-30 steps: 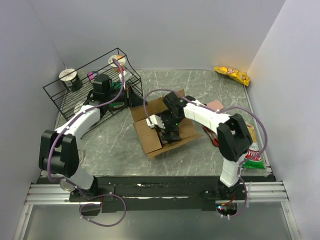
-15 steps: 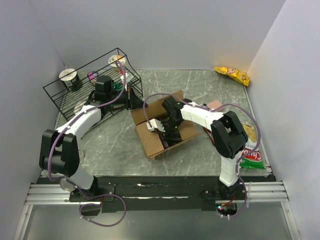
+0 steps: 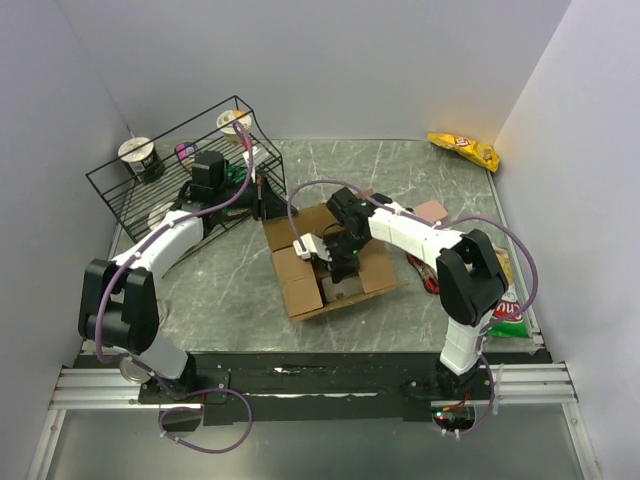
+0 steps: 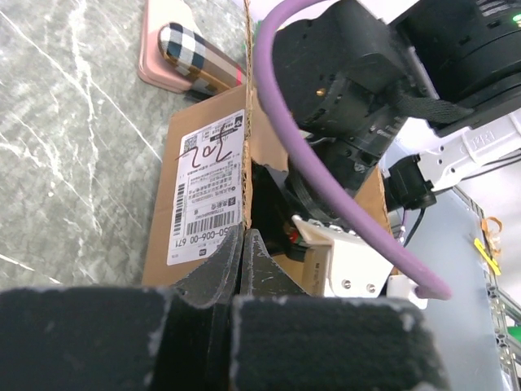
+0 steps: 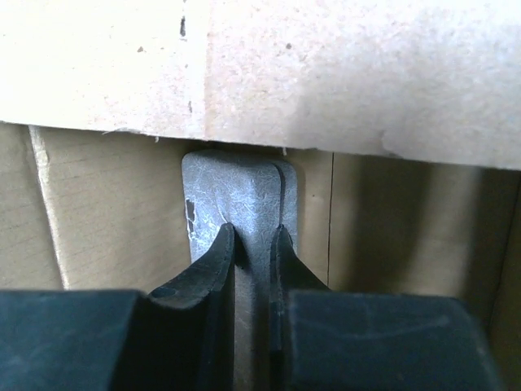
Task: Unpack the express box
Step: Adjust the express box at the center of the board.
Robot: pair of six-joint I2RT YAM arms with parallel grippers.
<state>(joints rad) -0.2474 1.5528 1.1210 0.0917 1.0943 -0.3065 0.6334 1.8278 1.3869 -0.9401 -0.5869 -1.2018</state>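
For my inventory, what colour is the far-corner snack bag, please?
The snack bag is yellow; top external view.

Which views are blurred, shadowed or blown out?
Top external: even light, sharp, but the express box interior is darkened under the right arm. Left wrist: left fingers blurred, label crisp, right edge washed out. Right wrist: right fingers soft, grey pad sharp, right side dark.

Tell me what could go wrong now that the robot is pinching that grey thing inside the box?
The right hand pinches only the edge of the grey flat piece, so it might slip when lifted. A cardboard flap hangs over that piece and could snag it. The left hand holds the express box by one thin flap edge; if that slips, the box may shift.
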